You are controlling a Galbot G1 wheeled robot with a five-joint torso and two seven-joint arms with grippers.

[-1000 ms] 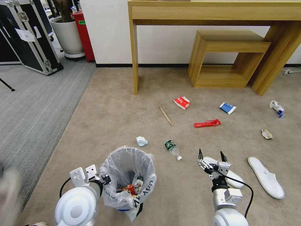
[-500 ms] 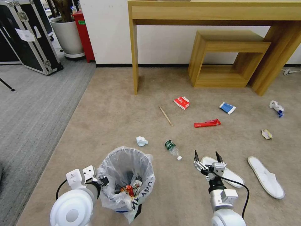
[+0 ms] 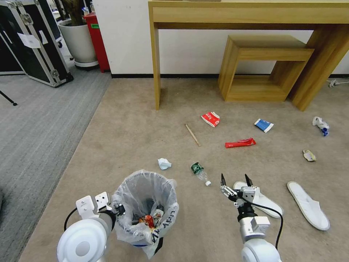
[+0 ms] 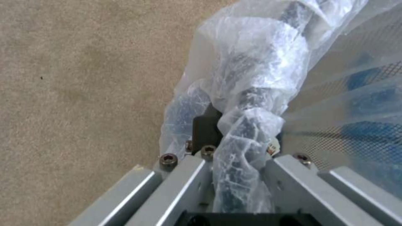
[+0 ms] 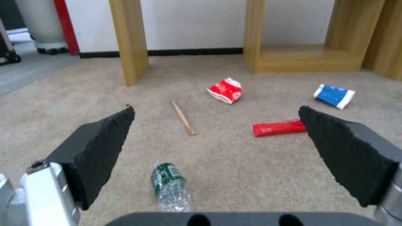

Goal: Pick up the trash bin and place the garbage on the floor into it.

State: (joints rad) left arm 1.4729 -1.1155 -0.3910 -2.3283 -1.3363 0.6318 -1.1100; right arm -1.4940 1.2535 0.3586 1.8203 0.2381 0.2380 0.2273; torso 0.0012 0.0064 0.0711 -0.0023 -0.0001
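left gripper (image 3: 117,210) pinching rim of trash bin (image 3: 145,207), near edge of the floor (image 3: 120,127) | crushed bottle (image 3: 199,172) just ahead of right gripper (image 3: 234,181), jaws wide | risk: thin bag slips, bin drops; smooth bottle could roll off pads

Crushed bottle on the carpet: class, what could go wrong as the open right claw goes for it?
The bottle is round, so it may roll away. The slipper lies right by the right claw and could be caught. The left claw grips the bin's rim through the thin bag, which might tear.
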